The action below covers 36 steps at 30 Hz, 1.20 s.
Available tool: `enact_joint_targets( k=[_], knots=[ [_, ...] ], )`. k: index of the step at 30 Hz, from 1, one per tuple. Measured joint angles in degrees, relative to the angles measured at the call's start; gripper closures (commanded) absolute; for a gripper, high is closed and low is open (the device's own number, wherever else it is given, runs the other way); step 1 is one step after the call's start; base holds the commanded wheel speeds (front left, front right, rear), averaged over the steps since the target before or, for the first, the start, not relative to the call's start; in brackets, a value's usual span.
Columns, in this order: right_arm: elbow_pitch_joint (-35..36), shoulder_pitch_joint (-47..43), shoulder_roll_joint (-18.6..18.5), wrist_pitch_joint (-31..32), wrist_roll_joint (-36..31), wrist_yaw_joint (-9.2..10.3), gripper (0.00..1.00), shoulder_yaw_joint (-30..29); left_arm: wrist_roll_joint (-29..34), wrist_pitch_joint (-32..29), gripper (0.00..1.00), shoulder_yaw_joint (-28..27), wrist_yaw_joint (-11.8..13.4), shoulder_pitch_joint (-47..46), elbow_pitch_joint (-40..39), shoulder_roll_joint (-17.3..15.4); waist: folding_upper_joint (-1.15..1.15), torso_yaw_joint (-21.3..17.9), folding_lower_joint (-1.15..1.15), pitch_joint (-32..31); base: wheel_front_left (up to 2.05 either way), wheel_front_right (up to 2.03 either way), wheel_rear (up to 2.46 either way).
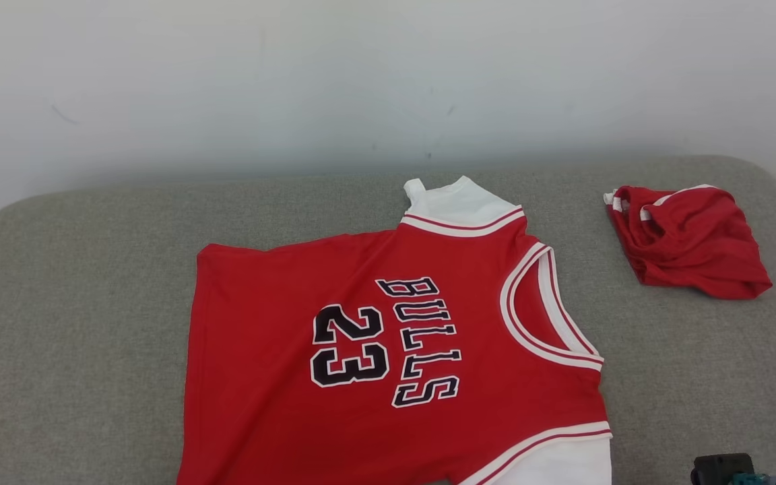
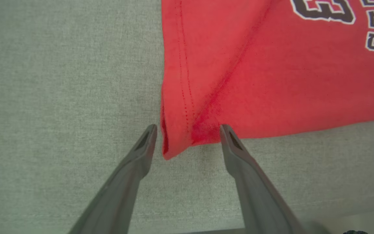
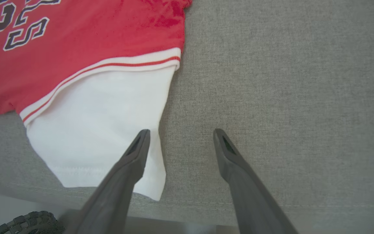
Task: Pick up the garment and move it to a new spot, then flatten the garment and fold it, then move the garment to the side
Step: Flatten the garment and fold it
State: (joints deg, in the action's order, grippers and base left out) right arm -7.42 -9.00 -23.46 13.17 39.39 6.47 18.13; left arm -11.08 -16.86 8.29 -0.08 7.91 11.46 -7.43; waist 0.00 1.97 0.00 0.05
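Two red garments lie on the grey cushion (image 1: 78, 303): the jersey (image 1: 395, 350) spread flat centre-near, a crumpled garment (image 1: 691, 239) far right. Both jaws stand spread: left gripper (image 2: 188, 129) at the jersey's near-left hem corner, right gripper (image 3: 181, 131) at its near-right white sleeve edge.

The jersey (image 1: 273, 377) is soft, matt red cloth with ribbed white trim (image 3: 109, 66) and a smooth white cloth sleeve (image 3: 99, 130). Coarse grey woven fabric covers the table (image 1: 78, 303). The fingers (image 2: 135, 162) of the left gripper (image 2: 188, 127) look like matt dark plastic. The far wall (image 1: 361, 81) is smooth, matt white.
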Motion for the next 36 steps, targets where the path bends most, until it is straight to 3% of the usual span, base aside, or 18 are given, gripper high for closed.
enact_joint_targets(
  k=[10,11,12,13,14,15,25,36],
  knots=[
    [-3.65,2.87,2.49,7.39,1.45,-1.02,0.0,4.53,-0.99,-3.77,0.0,0.08,-0.66,-5.05,6.32,0.41,0.0,0.86,0.0,2.31,0.0,0.0,0.0],
    [-3.88,3.25,2.54,7.78,1.45,-1.02,0.15,4.66,-1.32,-3.79,0.23,-0.05,-0.97,-5.28,6.69,0.48,0.0,0.93,0.0,2.39,0.0,0.0,0.0],
    [-4.11,3.68,2.56,8.28,1.45,-1.07,0.63,4.82,-1.46,-4.02,0.44,0.05,-1.03,-5.65,7.37,0.49,0.0,0.98,0.0,2.45,0.0,0.0,0.0],
    [-4.26,3.88,2.55,8.54,1.43,-1.2,1.0,4.91,-1.46,-4.28,0.69,0.07,-1.34,-5.98,7.9,0.48,0.0,1.01,0.0,2.51,0.0,0.0,0.0],
    [-4.49,4.0,2.45,8.56,1.43,-1.32,1.0,4.93,-1.51,-4.27,0.96,-0.03,-1.45,-6.16,8.15,0.46,0.0,1.02,0.0,2.55,0.0,0.0,0.0],
    [-4.82,4.23,2.43,8.6,1.43,-1.46,1.0,4.94,-1.51,-4.27,1.0,-0.08,-1.45,-6.26,8.39,0.46,0.0,1.01,0.0,2.58,0.0,0.0,0.0],
    [-4.64,4.56,1.71,8.03,4.45,-2.57,1.0,0.99,-1.78,-3.39,1.0,-0.3,-2.53,-6.27,6.54,-0.24,0.0,0.91,0.0,1.59,0.0,0.0,0.0],
    [4.57,-0.07,0.13,8.34,13.32,-6.04,1.0,-3.94,-3.46,-2.53,1.0,0.15,-3.47,-3.08,-2.56,-1.0,0.0,1.25,0.0,0.21,0.0,0.0,0.0]
  ],
)
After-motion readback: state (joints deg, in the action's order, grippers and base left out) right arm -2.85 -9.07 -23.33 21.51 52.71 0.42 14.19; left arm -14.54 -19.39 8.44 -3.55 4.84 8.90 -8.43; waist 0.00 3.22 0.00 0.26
